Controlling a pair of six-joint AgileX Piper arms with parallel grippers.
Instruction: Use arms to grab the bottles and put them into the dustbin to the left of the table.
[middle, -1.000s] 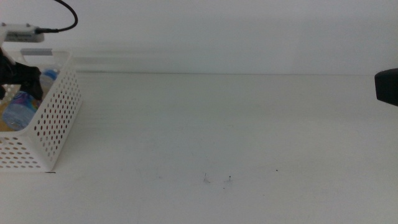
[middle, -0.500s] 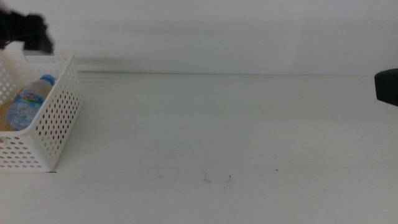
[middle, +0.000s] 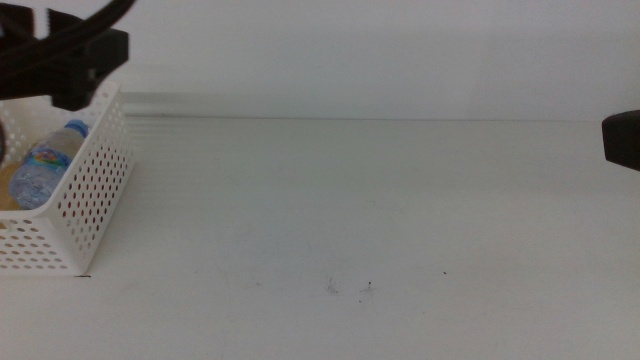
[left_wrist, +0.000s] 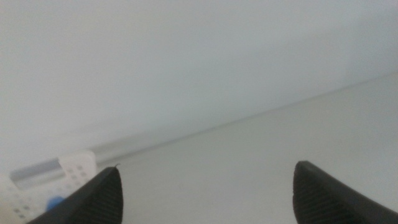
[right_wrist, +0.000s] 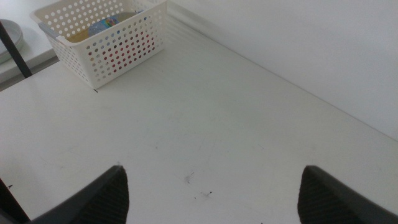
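The white tabletop (middle: 380, 210) is stretching across the whole middle view, and it is carrying only a few tiny dark specks (middle: 350, 288) toward its near edge. The dustbin (middle: 90, 190), a white perforated basket, is sitting at the tabletop's far left edge, and the right wrist view is showing it (right_wrist: 118, 46) from across the table. Inside it the clear water bottle (middle: 45, 165) with the blue cap is lying tilted against the perforated wall, with something yellow-orange beside it low in the basket, and a red colour is showing through the wall holes in the right wrist view; these are too hidden to identify for certain. The left arm (middle: 60, 55) is hanging dark and blurred above the dustbin's rear corner at the upper left of the middle view, apart from the bottles. Its left gripper (left_wrist: 205, 193) is holding nothing, the two dark jaws standing wide apart in the left wrist view, with the basket's rim (left_wrist: 74, 168) just visible past one jaw. The right gripper (right_wrist: 211, 193) is waiting over the right side of the tabletop, jaws spread wide and empty, and only a dark block (middle: 622, 140) of that arm is showing at the middle view's right edge.
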